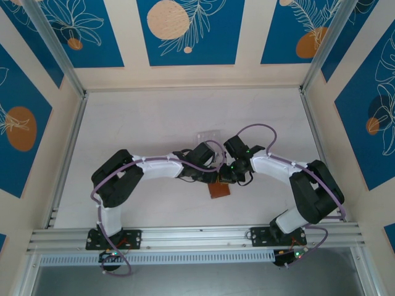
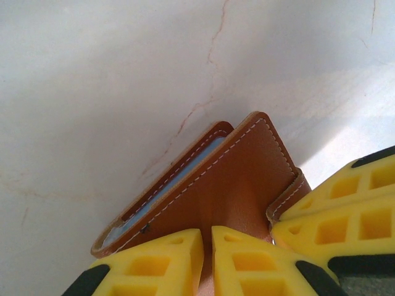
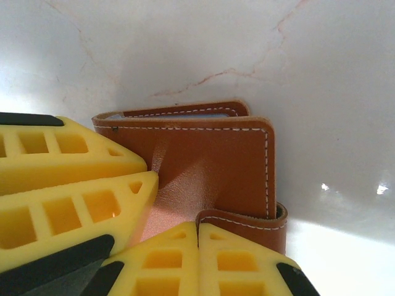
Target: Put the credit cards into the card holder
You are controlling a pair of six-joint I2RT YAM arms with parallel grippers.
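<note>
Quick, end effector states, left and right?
Left end effector: closed on the card holder.
Right end effector: closed at the closing tab; grip cannot be told.

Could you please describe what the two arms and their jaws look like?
Both the left arm and the right arm have black joints and white link covers, with a thin purple cable looping along each. Small green lights dot them. The jaws are bright yellow moulded blocks with rectangular recesses and black backing.
</note>
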